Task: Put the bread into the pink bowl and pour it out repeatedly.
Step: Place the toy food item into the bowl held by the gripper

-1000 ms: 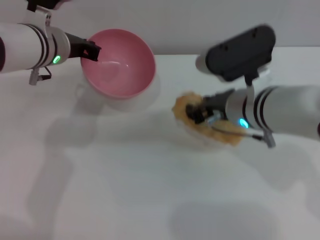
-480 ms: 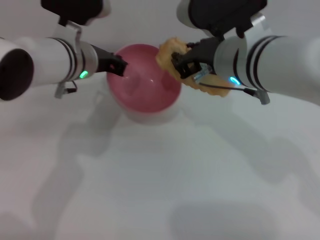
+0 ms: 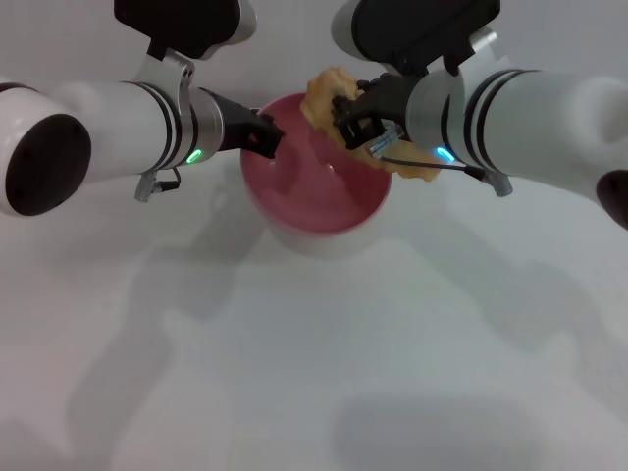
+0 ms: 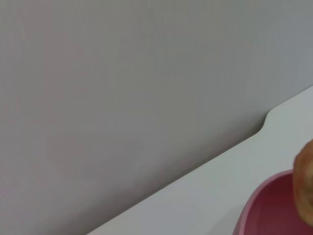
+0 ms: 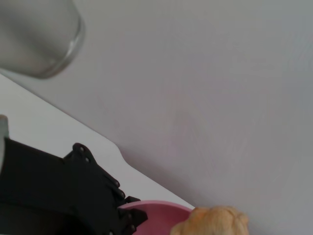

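Observation:
The pink bowl (image 3: 319, 182) hangs above the white table in the head view, held at its left rim by my left gripper (image 3: 263, 137), which is shut on the rim. My right gripper (image 3: 355, 120) is shut on the bread (image 3: 329, 93), an orange-golden loaf, and holds it over the bowl's right rim. The bread's far end (image 3: 417, 169) sticks out behind the gripper. The left wrist view shows the bowl's rim (image 4: 266, 205) and a bit of bread (image 4: 305, 188). The right wrist view shows the bread (image 5: 215, 221), the bowl's rim (image 5: 156, 208) and the left gripper (image 5: 124, 220).
The white table (image 3: 314, 373) spreads below both arms, with the arms' shadows on it. A grey wall (image 4: 122, 98) stands behind the table's back edge (image 4: 195, 171).
Both arms have moved toward the middle. The left gripper has carried the bowl right and nearer; the right gripper has lifted the bread off the table and brought it over the bowl's rim.

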You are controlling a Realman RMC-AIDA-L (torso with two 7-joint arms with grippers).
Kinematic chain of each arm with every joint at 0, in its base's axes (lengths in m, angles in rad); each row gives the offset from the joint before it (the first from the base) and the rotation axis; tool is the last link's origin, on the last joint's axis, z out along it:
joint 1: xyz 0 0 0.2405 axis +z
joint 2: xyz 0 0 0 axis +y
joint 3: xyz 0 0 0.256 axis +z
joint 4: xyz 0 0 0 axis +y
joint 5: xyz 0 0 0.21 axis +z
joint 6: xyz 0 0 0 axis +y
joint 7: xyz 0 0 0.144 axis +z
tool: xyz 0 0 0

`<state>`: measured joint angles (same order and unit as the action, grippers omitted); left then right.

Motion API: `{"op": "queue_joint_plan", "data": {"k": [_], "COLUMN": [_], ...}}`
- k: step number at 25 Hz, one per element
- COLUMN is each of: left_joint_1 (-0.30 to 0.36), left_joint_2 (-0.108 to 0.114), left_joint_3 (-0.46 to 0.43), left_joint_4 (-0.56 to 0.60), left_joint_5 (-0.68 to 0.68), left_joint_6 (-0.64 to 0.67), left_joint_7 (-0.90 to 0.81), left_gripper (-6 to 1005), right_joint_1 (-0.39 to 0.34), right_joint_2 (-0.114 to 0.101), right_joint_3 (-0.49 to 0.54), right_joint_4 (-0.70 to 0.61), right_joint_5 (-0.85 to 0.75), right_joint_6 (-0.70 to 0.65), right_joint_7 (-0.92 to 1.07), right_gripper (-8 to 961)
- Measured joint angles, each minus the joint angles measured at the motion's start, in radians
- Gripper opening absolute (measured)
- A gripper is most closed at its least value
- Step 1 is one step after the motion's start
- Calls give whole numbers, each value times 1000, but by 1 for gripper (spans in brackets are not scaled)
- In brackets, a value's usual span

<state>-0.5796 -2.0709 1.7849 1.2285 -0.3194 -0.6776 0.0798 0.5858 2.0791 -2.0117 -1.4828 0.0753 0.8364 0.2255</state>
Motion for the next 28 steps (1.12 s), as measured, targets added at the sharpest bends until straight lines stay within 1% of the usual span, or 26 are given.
{"op": "queue_joint_plan", "data": {"k": [6, 9, 11, 17, 28], "left_joint_1": [0, 0, 0, 1, 0], "left_joint_2": [1, 1, 2, 3, 3], "left_joint_3": [4, 4, 4, 5, 1], "left_joint_4": [7, 7, 8, 9, 24], "left_joint_5": [-1, -1, -1, -1, -1], "left_joint_6": [-1, -1, -1, -9, -27], "left_joint_7": [-2, -2, -5, -11, -21], "left_gripper": [72, 72, 72, 73, 74], "right_joint_1": [31, 37, 23, 25, 29], "right_joint_2": [1, 2, 3, 2, 1], "right_joint_3": [-15, -38, -39, -40, -44], "right_joint_4": [52, 55, 42, 38, 66], "right_joint_5": [11, 5, -8, -10, -13], "right_joint_6": [-11, -5, -24, -28, -39], "right_joint_7": [0, 13, 24, 22, 15], "right_gripper": [203, 208, 212, 223, 576]}}
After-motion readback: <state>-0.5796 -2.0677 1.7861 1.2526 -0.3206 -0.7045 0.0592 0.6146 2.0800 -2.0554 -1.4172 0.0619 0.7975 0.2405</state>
